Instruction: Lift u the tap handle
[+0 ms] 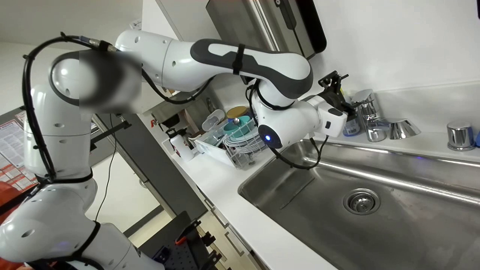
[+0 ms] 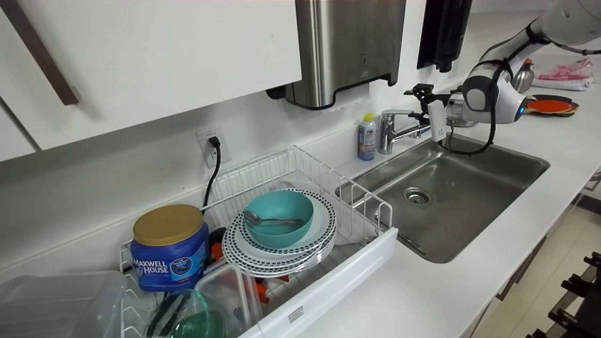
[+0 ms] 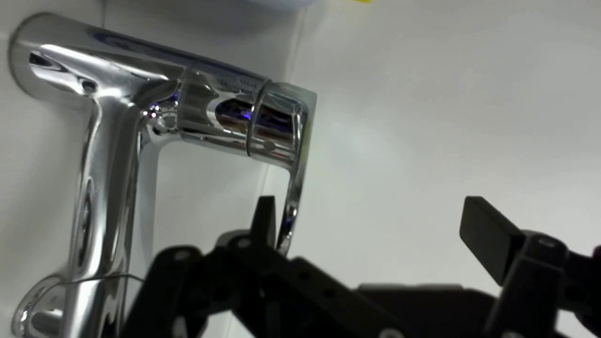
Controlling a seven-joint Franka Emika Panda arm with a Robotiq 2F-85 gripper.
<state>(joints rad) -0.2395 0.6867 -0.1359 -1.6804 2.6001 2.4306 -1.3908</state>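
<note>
Right now my jaws are wide apart and hold nothing. The tap handle sits on top of the shiny tap and sticks out toward them, long, thin and about flat, the same way as the spout below it. In the wrist view it lies between my two fingers, but way over to one side. It is just beside the low finger, which pokes in between it and the spout, and its tip is hidden there. I can't tell if they touch. The high finger is well apart from it. So I think the next move is simply to go up, with the low finger pushing the handle from under. There looks to be room for that, with white wall past it. But the steel box hangs higher up, so a small lift is best. I should also keep off the bottle just beside the tap.
</note>
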